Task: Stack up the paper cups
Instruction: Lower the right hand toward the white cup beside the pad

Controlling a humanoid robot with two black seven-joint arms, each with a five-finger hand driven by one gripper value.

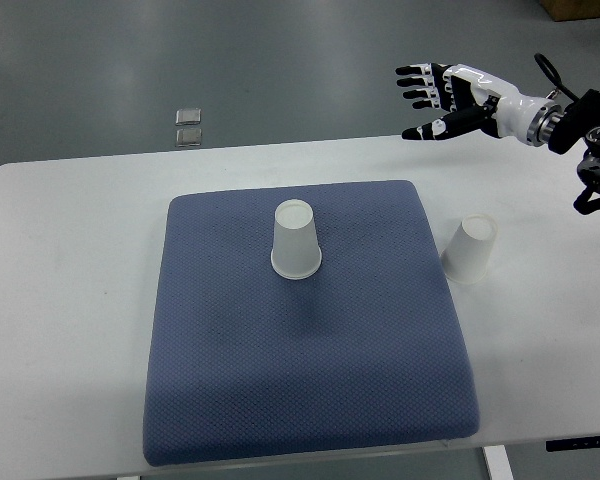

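- Tabletop (70, 300): white surface carrying all work items. My left arm does not show in the top view.
- Two small square objects (189, 127): these lie on the floor beyond the far edge of the tabletop. I judge them irrelevant to the task.
- Blue mat (300, 390): a padded cushion centred on the tabletop.
- First paper cup (296, 240): it stands upside down on the far-middle part of the blue mat, base upward, rim on the fabric.
- Second paper cup (470, 250): also inverted, it rests on the bare tabletop just beside the right edge of the blue mat, well apart from the first cup.
- My right robot hand (435, 100): it hangs in the air past the far right corner of the tabletop, fingers spread wide, holding nothing and touching nothing.
- Step in hand: I judge the task not yet begun; the cups are unstacked and neither is grasped.
- Next move: bring my right robot hand down to the second paper cup, close around its wall without crushing it, lift it, then lower it over the first cup.
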